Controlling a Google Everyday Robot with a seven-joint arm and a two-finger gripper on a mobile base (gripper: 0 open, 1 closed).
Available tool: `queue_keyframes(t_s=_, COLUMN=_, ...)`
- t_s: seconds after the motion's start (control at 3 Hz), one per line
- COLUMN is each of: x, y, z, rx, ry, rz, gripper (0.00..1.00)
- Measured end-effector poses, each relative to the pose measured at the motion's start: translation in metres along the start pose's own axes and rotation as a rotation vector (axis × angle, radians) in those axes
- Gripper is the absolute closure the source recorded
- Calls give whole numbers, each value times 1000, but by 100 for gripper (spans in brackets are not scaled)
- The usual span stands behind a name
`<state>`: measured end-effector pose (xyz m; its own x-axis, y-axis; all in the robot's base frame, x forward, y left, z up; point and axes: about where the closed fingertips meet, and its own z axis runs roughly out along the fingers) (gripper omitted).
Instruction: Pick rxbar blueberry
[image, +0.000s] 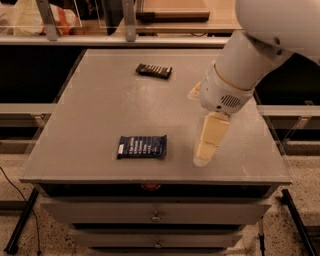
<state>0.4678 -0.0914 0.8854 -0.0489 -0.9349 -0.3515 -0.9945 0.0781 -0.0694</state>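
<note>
The rxbar blueberry (142, 147) is a flat navy wrapper with white lettering, lying near the front edge of the grey table (100, 105). My gripper (202, 159) hangs from the white arm, pointing down over the table just right of the bar, roughly a bar's width away. It holds nothing that I can see. The orange ball is hidden behind the arm.
A slimmer dark bar (154, 71) lies at the back middle of the table. Drawers (155, 215) sit under the tabletop. A shelf with a wooden board (172, 9) runs behind the table. The table's right edge (272, 145) is close to the arm.
</note>
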Motion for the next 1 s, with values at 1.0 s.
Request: queue_keyframes(t_s=1.0, x=-79, y=6, z=71, rx=-79, ry=-188, rz=-86, gripper=0)
